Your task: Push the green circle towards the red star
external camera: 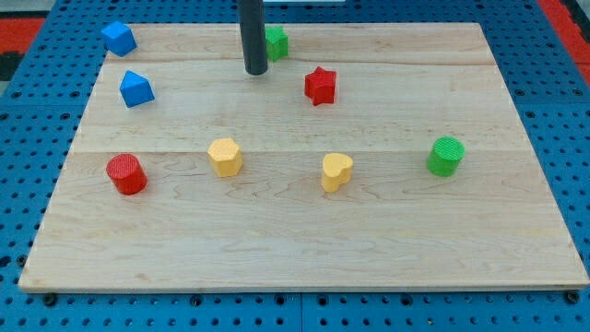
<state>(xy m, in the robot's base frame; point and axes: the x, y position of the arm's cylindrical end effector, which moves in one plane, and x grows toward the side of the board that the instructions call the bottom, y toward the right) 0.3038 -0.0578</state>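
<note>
Two blue blocks (119, 38) (136, 88), two red (320, 86) (126, 174), two yellow (225, 157) (336, 171), two green (276, 42) (446, 156).

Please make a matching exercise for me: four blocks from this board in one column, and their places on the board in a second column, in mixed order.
Blocks:
1. green circle
2. red star
3. red circle
4. yellow heart

Places:
A. the view's left, in the lower row
B. the view's right, in the lower row
C. right of my tip, upper part
D. lower row, below the red star

Pairs: 1-B, 2-C, 3-A, 4-D

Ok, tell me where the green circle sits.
The green circle sits toward the view's right, right of the yellow heart and below-right of the red star.
</note>
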